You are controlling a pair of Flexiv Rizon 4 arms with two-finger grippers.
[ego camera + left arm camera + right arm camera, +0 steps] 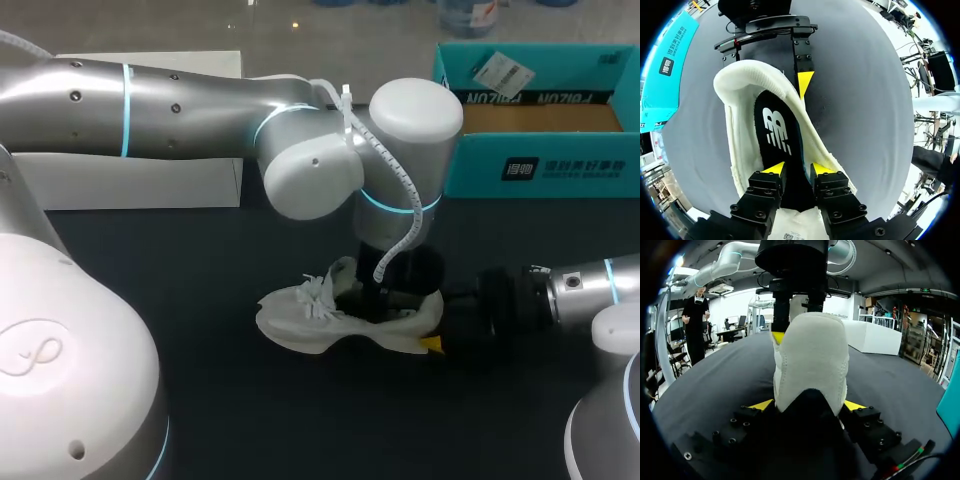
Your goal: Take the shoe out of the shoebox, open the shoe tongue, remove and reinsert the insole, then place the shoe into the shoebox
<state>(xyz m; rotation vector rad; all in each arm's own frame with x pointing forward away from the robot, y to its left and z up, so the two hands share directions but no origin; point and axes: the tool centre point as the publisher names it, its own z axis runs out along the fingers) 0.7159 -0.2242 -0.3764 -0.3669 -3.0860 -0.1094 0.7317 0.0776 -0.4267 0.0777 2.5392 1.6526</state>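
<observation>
Shoe [300,322] heel betw. R jaws; L jaws in its opening

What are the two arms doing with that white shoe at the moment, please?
The white shoe is out of the teal shoebox and sits on the table. The right gripper clamps its heel from both sides, while the left gripper is down in its opening, over the black insole inside.

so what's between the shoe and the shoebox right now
Just bare table from shoe to shoebox, in the left wrist view; in the head view the left arm hides part.
</observation>
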